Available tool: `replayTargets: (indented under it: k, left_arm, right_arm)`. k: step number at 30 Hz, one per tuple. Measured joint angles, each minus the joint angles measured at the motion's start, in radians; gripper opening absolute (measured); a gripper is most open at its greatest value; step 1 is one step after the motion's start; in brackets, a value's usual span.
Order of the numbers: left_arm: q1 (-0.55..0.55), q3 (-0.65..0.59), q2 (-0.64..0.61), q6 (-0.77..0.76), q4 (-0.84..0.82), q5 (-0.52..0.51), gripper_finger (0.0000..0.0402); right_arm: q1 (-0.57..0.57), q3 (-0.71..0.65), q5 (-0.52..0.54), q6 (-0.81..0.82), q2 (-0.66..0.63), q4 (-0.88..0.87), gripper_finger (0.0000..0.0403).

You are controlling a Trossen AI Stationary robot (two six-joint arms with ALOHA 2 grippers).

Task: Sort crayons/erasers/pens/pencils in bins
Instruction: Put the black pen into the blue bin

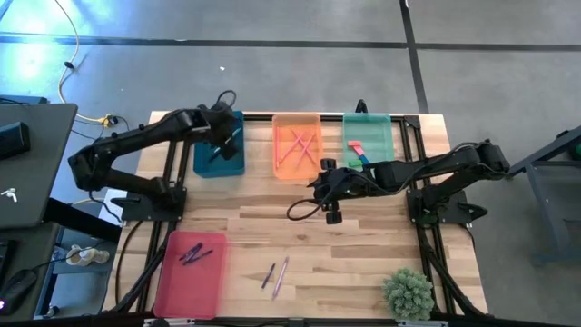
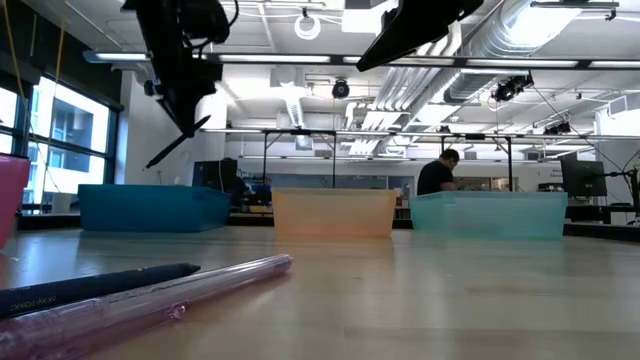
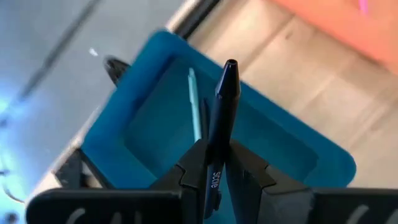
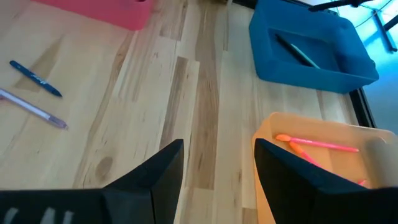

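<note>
A: Near edge first, quick. What's on the table?

B: Closest to the front, a dark blue pen and a clear pinkish pen lie side by side on the bare wood, apart from any bin. Left of them sits the pink-red bin with a couple of dark sticks inside. A small green plant is at the front right corner.

A: Your right gripper?

B: My right gripper hangs over mid-table, just in front of the orange bin. The fingers stand wide apart with nothing between them.

A: And the left?

B: My left gripper is above the dark teal-blue bin at the back left. It's pinched tight on a dark pen, tip pointing out past the fingers toward the bin. In the low view the pen slants down, clear of the bin rim.

A: Anything in that bin?

B: One thin teal stick and a dark one lie on its floor.

A: Rest of the back row?

B: Orange bin in the middle holds several pink-orange sticks. The mint-green bin to its right has a red eraser and a small blue piece beside it; what the blue piece is I can't tell.

A: Beyond the table?

B: A person far off in the room, behind the bins.
</note>
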Motion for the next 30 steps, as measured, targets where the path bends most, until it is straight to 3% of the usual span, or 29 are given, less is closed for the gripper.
replayTargets:
  k: [6, 19, 30]
  left_arm:
    - [0.096, 0.000, 0.065, 0.037, -0.020, 0.126, 0.0039]
    - [0.134, 0.000, 0.200, 0.063, -0.019, 0.121, 0.0040]
    - [0.150, 0.000, 0.238, 0.063, -0.023, 0.115, 0.0040]
  right_arm:
    - [0.000, 0.000, 0.000, 0.008, 0.000, 0.005, 0.0190]
    - [0.000, 0.000, 0.004, -0.001, 0.000, 0.031, 0.0190]
    - [0.000, 0.000, 0.003, -0.003, 0.001, 0.030, 0.0190]
